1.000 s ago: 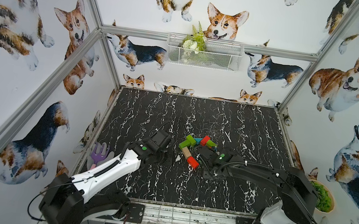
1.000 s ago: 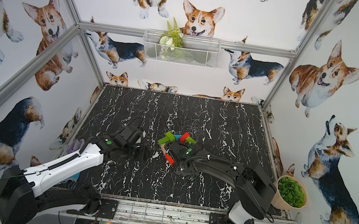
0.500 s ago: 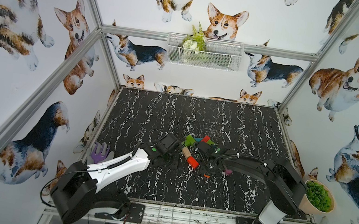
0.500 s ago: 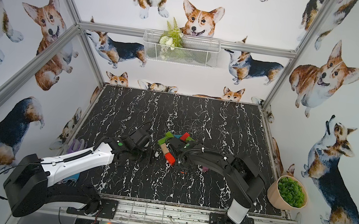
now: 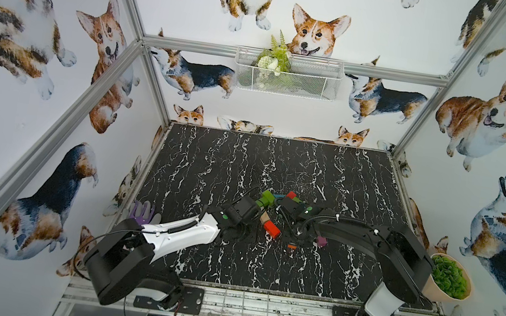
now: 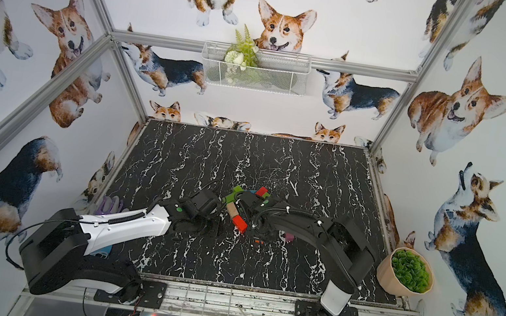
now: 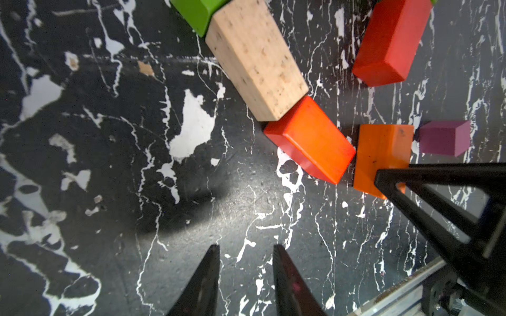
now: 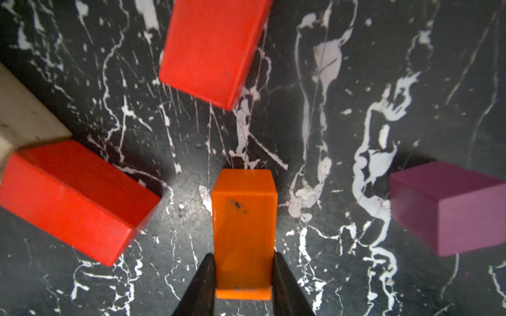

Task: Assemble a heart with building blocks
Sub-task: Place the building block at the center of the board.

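Building blocks lie in a partial outline on the black marble table [image 5: 243, 164]. A green bar [image 5: 267, 197], a plain-wood bar [image 7: 257, 63] and a red bar [image 7: 309, 139] run end to end as one side. Another red bar [image 8: 213, 52] lies apart across the gap, and a purple cube [image 8: 449, 208] sits loose nearby. My right gripper [image 8: 243, 276] is shut on a small orange block [image 8: 243, 219] on the table between the red bar and the cube. My left gripper [image 7: 246, 262] is open and empty, just short of the red bar.
A purple glove [image 5: 141, 211] lies at the table's left edge. At the right front corner stands a potted plant [image 5: 447, 280]. A wire basket [image 5: 287, 73] hangs on the back wall. The metal rail [image 5: 256, 303] runs along the front.
My left arm has reached rightward, closer to the blocks, and its jaws have narrowed. My right gripper has shifted slightly and closed on the orange block.
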### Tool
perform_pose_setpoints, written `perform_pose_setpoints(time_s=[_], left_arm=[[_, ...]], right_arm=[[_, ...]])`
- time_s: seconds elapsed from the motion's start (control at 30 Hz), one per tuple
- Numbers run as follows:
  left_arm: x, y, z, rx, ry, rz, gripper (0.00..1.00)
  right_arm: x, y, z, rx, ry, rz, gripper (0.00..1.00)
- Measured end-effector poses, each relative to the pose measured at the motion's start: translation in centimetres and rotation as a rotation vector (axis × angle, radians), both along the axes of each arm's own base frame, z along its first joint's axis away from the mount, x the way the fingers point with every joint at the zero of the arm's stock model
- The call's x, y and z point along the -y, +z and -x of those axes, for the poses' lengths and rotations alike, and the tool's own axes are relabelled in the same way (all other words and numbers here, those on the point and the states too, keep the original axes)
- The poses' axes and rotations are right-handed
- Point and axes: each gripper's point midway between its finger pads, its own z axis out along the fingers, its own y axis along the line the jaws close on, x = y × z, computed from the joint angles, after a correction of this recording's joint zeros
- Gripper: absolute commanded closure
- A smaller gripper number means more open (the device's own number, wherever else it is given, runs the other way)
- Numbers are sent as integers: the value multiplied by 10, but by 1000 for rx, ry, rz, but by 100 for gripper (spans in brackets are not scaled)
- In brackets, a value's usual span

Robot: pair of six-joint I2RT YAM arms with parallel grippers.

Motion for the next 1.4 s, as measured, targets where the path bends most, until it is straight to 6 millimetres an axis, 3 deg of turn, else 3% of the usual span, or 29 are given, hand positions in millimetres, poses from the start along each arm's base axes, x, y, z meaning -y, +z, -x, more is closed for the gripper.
perform_pose_setpoints(time_s=[0.4, 0.6, 0.83, 1.0, 1.1, 1.27, 1.4], left_arm=[[4, -10, 4, -24, -16, 3, 65], [5, -14, 4, -30, -18, 1, 66], [9, -24, 4, -47, -25, -5, 71], [15, -30, 0, -47, -16, 3, 73], [19, -30, -4, -43, -9, 11, 75], [26, -28, -13, -26, 6, 22, 76], [28, -26, -17, -14, 14, 28, 76]], right_arm=[[-8, 1, -12, -15, -36, 17, 75], [-9, 2, -12, -17, -47, 12, 50], [-9, 28, -16, 34, -51, -20, 39], [6, 54, -9, 95, -49, -46, 53], [22, 57, -1, 103, -50, -44, 69], [46, 35, 5, 53, -70, -51, 80], [38, 22, 9, 3, -24, -93, 82]])
